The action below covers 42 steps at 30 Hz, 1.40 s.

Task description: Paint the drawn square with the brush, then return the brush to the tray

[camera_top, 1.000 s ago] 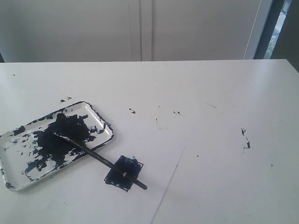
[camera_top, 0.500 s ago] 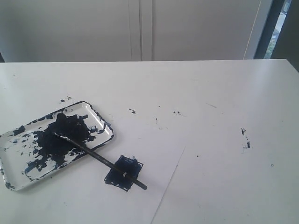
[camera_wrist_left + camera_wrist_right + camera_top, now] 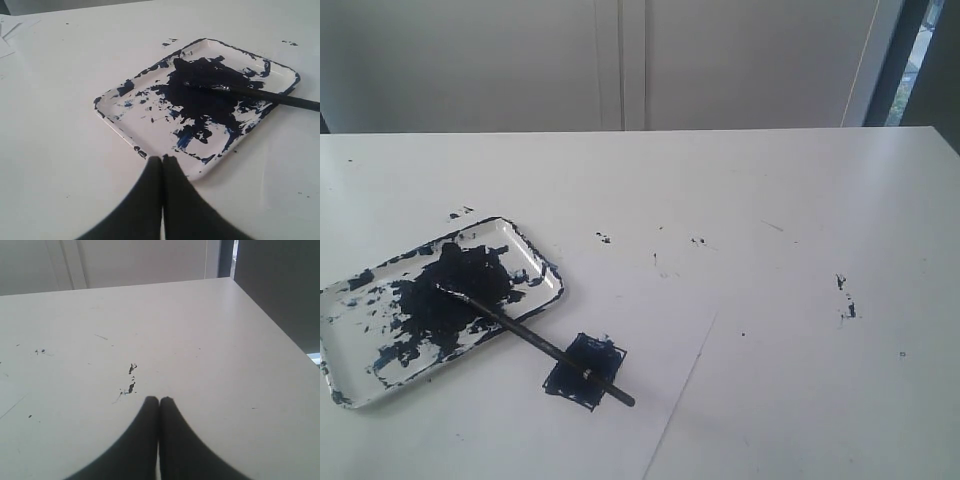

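Observation:
The white tray lies at the left, blotched with dark paint around a big blob. The black brush rests with its bristles in the blob, its handle crossing the rim and ending over the drawn square, which is smeared dark blue-black on the white paper. Neither gripper shows in the exterior view. In the left wrist view my left gripper is shut and empty, just short of the tray, with the brush beyond. My right gripper is shut and empty over bare table.
Small paint specks dot the white table, with a larger smear at the right. The table's far edge meets a pale wall, and its right edge drops off beside a dark panel.

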Each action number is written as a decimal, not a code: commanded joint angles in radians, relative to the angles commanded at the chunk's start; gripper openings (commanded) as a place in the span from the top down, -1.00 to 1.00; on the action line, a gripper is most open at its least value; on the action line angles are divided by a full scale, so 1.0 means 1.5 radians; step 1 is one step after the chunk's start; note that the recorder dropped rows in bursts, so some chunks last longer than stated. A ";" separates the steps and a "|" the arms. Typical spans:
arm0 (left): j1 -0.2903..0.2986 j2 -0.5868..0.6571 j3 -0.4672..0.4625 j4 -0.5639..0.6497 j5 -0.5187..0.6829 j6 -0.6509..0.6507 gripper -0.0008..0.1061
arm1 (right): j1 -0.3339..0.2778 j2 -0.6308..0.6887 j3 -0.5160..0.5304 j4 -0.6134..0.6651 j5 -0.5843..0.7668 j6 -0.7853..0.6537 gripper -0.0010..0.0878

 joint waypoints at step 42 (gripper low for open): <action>0.000 0.000 0.000 0.000 0.044 -0.005 0.99 | 0.000 0.000 0.000 0.006 0.011 -0.146 0.98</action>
